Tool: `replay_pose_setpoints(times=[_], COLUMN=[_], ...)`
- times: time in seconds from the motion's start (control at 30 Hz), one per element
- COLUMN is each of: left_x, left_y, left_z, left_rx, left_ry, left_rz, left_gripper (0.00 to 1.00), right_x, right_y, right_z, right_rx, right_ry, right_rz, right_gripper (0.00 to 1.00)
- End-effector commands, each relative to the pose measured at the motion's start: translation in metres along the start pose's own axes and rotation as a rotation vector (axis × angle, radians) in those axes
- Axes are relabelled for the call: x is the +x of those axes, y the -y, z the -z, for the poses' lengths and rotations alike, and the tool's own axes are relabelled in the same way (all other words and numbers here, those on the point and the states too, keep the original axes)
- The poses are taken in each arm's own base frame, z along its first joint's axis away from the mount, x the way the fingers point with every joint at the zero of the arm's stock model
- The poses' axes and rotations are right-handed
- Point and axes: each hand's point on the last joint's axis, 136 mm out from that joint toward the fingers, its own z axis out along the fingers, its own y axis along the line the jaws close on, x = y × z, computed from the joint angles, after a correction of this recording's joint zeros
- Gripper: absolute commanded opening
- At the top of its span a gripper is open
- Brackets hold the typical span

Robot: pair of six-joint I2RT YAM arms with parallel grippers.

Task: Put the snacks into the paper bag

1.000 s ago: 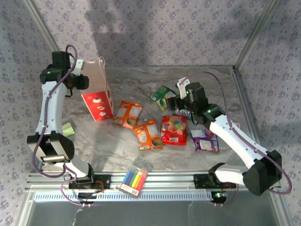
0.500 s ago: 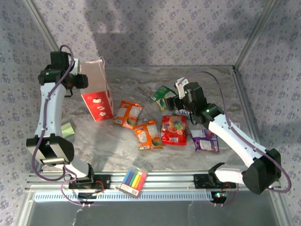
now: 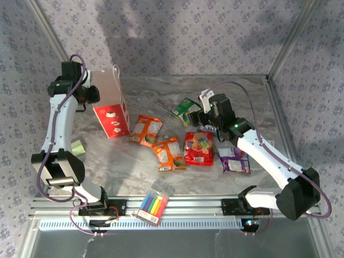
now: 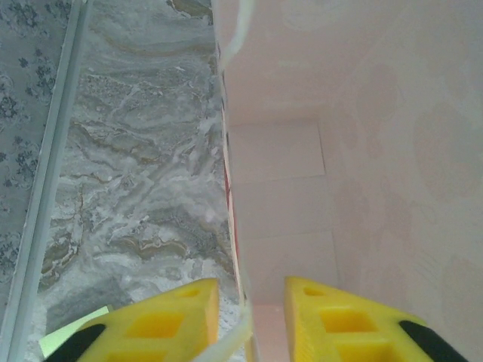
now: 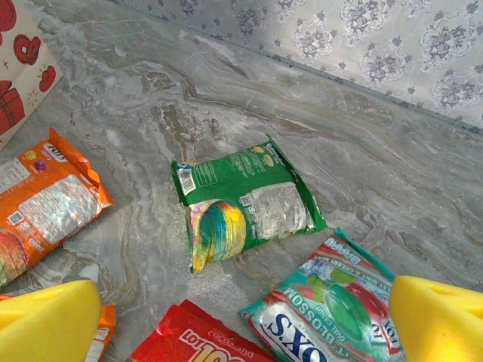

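The white paper bag point(image 3: 111, 105) with red apple prints stands upright at the back left. My left gripper point(image 3: 94, 94) is at its top rim; in the left wrist view its yellow fingers point(image 4: 189, 302) straddle the bag's wall point(image 4: 230, 196) with a gap on both sides, open, above the bag's empty inside point(image 4: 279, 188). Two orange packets point(image 3: 146, 130) point(image 3: 170, 153), the red one point(image 3: 199, 148) and the purple one point(image 3: 234, 160) lie flat mid-table. My right gripper point(image 3: 201, 119) hangs wide open above the green packet point(image 5: 245, 200) and the teal-white packet point(image 5: 332, 302).
A clear box of coloured markers point(image 3: 152, 206) lies at the near edge by the rail. A pale green scrap point(image 3: 79, 146) sits left of the bag. A metal frame post point(image 3: 287, 40) rises at the back right. Bare marbled table point(image 3: 145, 97) lies between bag and packets.
The left arm's wrist has shifted slightly down at the bag's rim. The right gripper has hardly moved. No packet has moved.
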Motion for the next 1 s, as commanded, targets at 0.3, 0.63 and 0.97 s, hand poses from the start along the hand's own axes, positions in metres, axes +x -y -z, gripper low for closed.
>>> replay_pose_setpoints(times=[0.3,0.63,0.97], left_x=[-0.016,-0.032,-0.014], left_y=[0.001,0.01,0.012], left_z=[-0.013,-0.022,-0.03], left_rx=[0.01,0.101,0.126], left_ry=[-0.003,0.011,-0.019], left_rz=[-0.164,-0.169,-0.114], left_gripper=[0.08,0.07,0.11], right_x=[-0.011,-0.008,-0.01], right_y=[0.004,0.003,-0.004], right_z=[0.004,0.0,-0.004], right_rx=[0.021,0.023,-0.007], right_ry=[0.015,0.0,-0.007], right_rz=[0.004,-0.005,-0.009], right_gripper=[1.0,1.0,1.0])
